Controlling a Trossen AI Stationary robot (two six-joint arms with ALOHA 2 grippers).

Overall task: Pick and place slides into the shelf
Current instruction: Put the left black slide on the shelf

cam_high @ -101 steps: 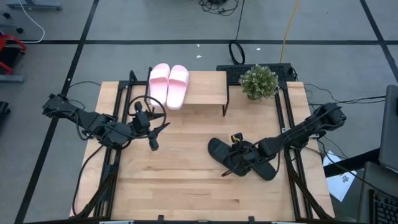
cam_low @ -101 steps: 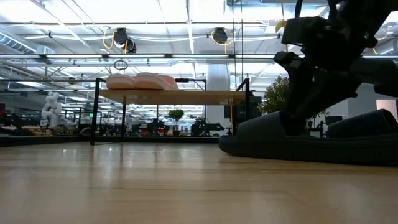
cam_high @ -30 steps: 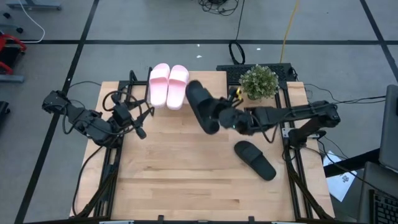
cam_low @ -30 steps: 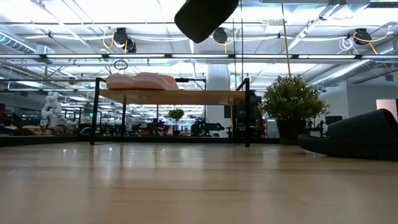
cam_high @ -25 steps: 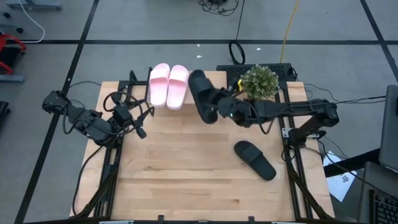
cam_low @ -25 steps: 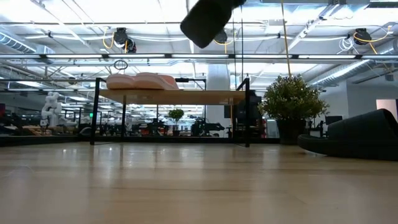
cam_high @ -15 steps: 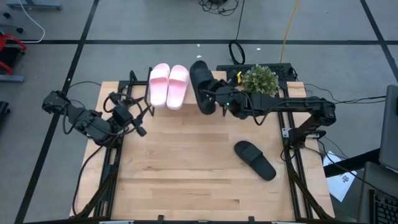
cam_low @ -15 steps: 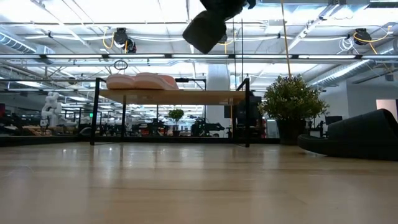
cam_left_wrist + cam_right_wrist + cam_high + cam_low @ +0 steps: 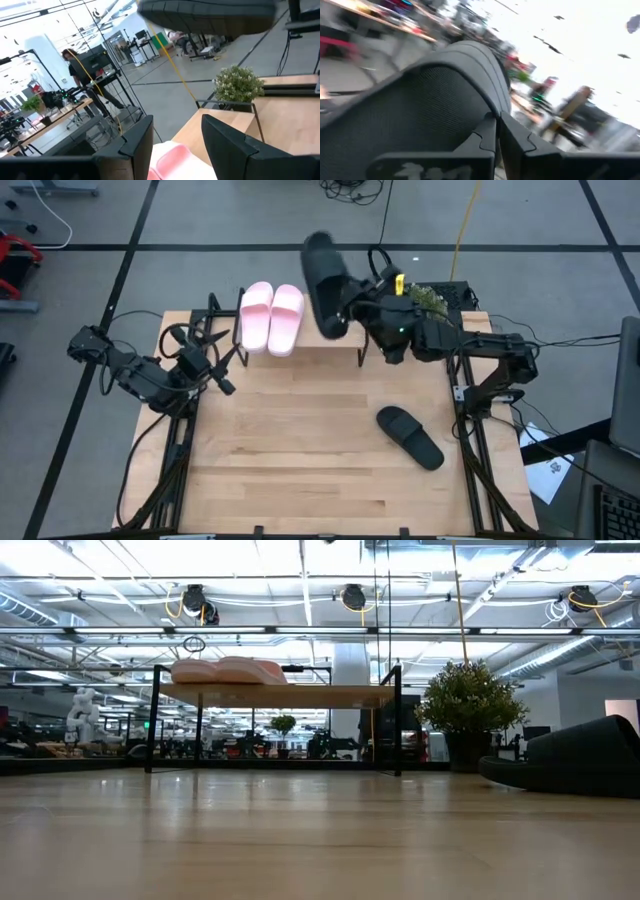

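Observation:
A pale pink pair of slides (image 9: 270, 318) lies on the left part of the shelf (image 9: 330, 343), also seen in the low view as slides (image 9: 225, 670) on the board (image 9: 290, 695). My right gripper (image 9: 356, 302) is shut on one black slide (image 9: 324, 283), held high over the shelf's right part and above the low view's top edge. The other black slide (image 9: 410, 437) rests sole down on the table at the right. My left gripper (image 9: 230, 370) waits open at the table's left, near the shelf's left legs. My right gripper pinches the black slide's strap (image 9: 487, 107) between its two shut fingers (image 9: 512, 142). The arm reaches in from the table's right. The slide is lifted clear above the shelf, its length running near to far, one end tipped up.
A potted plant (image 9: 432, 298) stands at the far right corner, partly behind my right arm. Black frame rails (image 9: 470, 430) run along both table sides. Bare tabletop (image 9: 300, 450) lies in the middle and near part.
My right gripper has carried the black slide toward the table's far edge and upward, from over the table's middle to above the shelf. The slide has risen out of the low view's top.

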